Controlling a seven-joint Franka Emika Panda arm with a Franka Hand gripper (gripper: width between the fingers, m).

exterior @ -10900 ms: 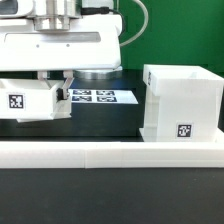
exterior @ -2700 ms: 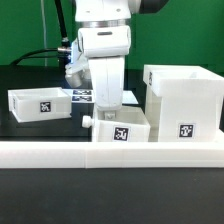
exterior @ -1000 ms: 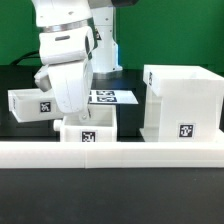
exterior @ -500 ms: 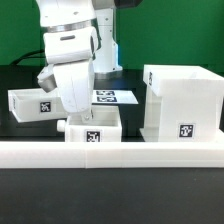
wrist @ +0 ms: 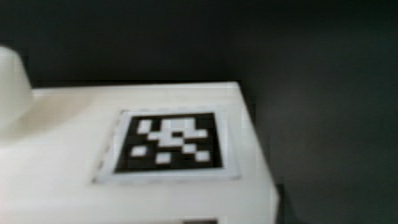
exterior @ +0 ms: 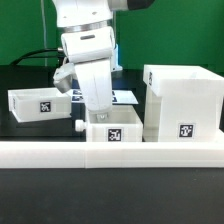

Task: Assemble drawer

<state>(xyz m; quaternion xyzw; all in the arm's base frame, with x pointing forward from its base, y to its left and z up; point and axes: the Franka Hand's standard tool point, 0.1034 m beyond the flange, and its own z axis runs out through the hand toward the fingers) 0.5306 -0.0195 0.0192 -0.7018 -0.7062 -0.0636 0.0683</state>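
Note:
The large cube-shaped shell (exterior: pixel 183 100) stands at the exterior view's right, open at the top, its tag facing front. One small tray (exterior: pixel 115 133) sits in the middle just behind the rail, close to the shell's left side, with a small knob on its left end. My gripper (exterior: pixel 98 110) reaches down into this tray from above and is shut on its wall. The second small tray (exterior: pixel 40 104) lies apart at the left. The wrist view shows a blurred white tray face (wrist: pixel 71 120) with its square tag (wrist: pixel 173 143) very close; my fingertips barely show there.
The long low white rail (exterior: pixel 110 153) runs across the front. The marker board (exterior: pixel 127 97) lies flat behind the held tray, partly hidden by my arm. Dark table shows between the two trays.
My gripper and the held tray have moved to the exterior view's right, from near the left tray to beside the shell. The left tray and shell have not moved.

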